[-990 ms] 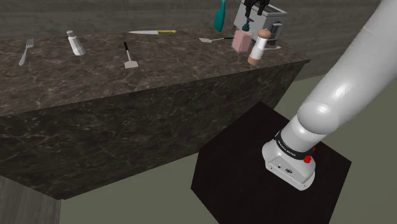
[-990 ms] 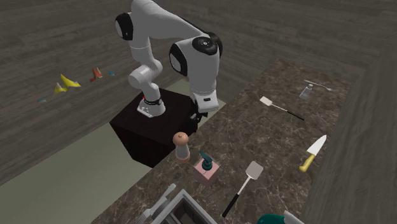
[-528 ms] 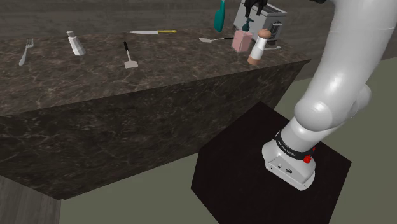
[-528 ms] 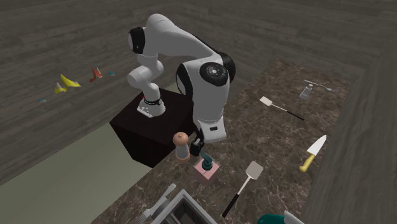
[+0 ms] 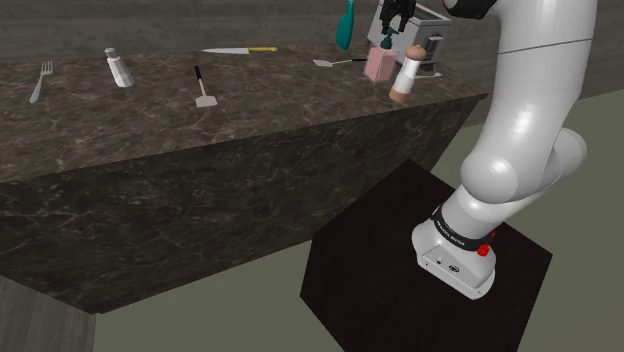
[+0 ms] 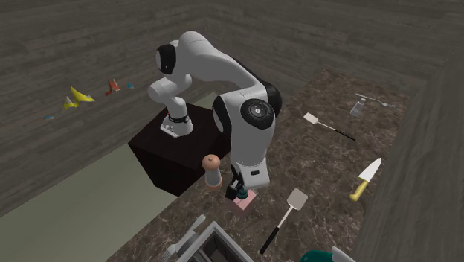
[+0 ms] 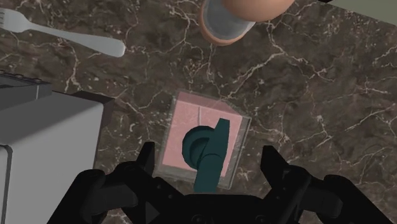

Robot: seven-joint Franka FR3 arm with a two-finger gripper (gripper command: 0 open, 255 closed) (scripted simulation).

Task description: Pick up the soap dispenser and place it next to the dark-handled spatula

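Two spatulas: a white dark-handled spatula (image 5: pixel 203 88) and a grey long-handled spatula (image 6: pixel 285 214). Two silver forks (image 5: pixel 40 80) (the second fork (image 7: pixel 70 38) lies by the grey box toaster (image 7: pixel 44 146)). One yellow-handled knife (image 5: pixel 238 49), one pink soap bottle with a green pump (image 7: pixel 202 147), one white brown-topped grinder (image 5: pixel 404 72).

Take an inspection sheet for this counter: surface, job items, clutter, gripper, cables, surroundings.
Surface: dark veined stone counter, no spills seen.
Job's things: soap dispenser, pink body with teal pump, upright beside the mill; dark-handled spatula lying flat further along the counter.
Clutter: mill, grey box appliance, second spatula, knife, shaker, fork.
Gripper: gripper open over the dispenser, fingers apart on either side of it, not touching.
Cables: nothing seen.
Surroundings: dark box stand; plank walls; small coloured objects against the wall.
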